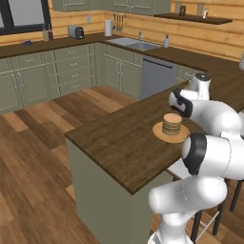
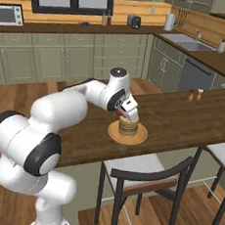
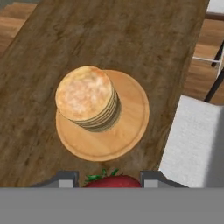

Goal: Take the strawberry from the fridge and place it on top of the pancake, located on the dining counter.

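The strawberry (image 3: 112, 181), red with green leaves, sits pinched between my gripper's (image 3: 108, 179) two dark tips, so the gripper is shut on it. Just ahead of the tips lies the pancake (image 3: 85, 99), a tan stack on a round orange-tan plate (image 3: 129, 127) on the dining counter (image 3: 131, 39). From the right base view my gripper (image 2: 129, 115) hovers right above the pancake (image 2: 128, 128), slightly toward its left side. In the left base view the pancake (image 1: 172, 124) stands near the counter's (image 1: 119, 138) right part, beside my arm. The fridge is out of view.
A white-seated chair (image 2: 142, 172) stands at the counter's near edge, its seat (image 3: 192, 144) right of the plate; another stool (image 2: 224, 155) is farther right. Two small shakers (image 2: 195, 95) stand on the counter. Wall counters with sink (image 1: 133, 44) and toaster (image 1: 75, 32) lie beyond.
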